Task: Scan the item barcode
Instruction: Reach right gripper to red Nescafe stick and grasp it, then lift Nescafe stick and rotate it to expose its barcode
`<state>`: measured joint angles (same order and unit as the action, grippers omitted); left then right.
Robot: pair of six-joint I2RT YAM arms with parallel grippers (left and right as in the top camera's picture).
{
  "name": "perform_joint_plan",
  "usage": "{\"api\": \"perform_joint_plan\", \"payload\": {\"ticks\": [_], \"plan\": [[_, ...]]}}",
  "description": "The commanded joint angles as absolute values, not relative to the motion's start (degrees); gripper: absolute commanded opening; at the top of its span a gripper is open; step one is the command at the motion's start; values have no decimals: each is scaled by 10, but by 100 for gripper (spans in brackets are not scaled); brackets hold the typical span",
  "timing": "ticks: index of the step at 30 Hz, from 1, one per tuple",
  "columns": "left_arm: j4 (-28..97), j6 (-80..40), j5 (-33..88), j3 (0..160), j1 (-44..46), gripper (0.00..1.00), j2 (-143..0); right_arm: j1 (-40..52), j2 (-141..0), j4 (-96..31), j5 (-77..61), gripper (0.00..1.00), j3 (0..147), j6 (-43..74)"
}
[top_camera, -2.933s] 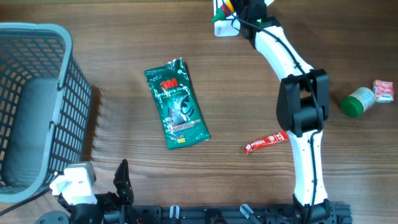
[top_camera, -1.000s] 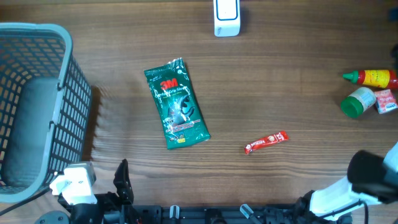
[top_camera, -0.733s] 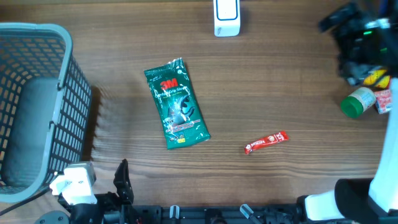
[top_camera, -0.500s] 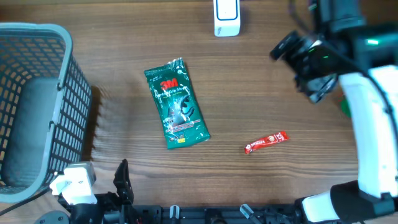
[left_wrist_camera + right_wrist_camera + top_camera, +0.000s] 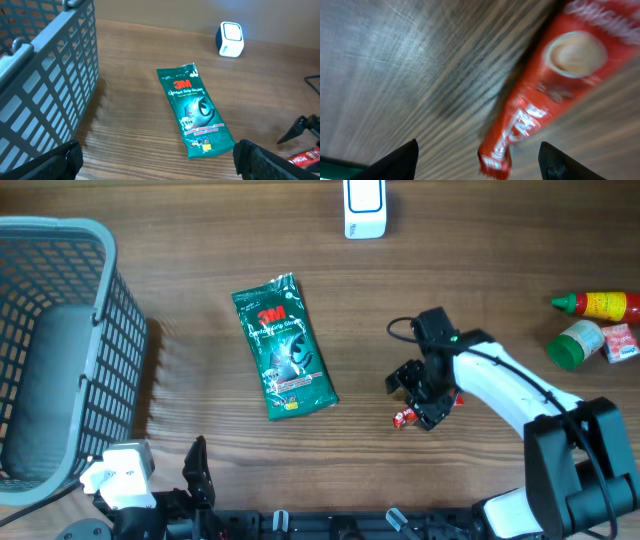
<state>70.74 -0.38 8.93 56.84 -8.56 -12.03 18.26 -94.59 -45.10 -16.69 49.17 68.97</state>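
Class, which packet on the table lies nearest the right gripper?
The red sachet, lying between the open fingers of the right gripper; the green 3M packet lies well apart from it.

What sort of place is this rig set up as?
Probably a mock shop checkout on a wooden table, not a real store. The signs are a white barcode scanner at the far edge, a grey shopping basket on the left, and packaged goods like the green packet and red sachet.
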Motion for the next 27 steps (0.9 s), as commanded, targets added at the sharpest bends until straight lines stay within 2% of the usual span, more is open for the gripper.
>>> {"api": "perform_joint_plan", "payload": {"ticks": [1,3,5,6,8,13,18,24,27], "plan": [[705,-11,96,569,-89,100,-117,188,-943,-421,-165,72,459,739],[705,-11,96,569,-89,100,-117,188,-944,-425,-152,65,453,750],[705,-11,96,569,-89,100,-117,188,-944,-437,-128,51,452,754],[705,-11,96,569,-89,100,-117,188,-944,-443,-122,41,452,754],[705,-11,96,569,-89,100,-117,188,-944,-448,-135,7,453,754],[705,-11,96,569,-89,100,-117,186,-944,-448,-286,5,468,744],[705,-11,96,569,-89,100,-117,186,-944,-452,-551,5,488,690],[705,-11,96,569,-89,100,-117,186,-944,-472,-717,4,488,752],[705,-11,96,569,-89,100,-117,186,-944,-414,-768,6,488,751]]}}
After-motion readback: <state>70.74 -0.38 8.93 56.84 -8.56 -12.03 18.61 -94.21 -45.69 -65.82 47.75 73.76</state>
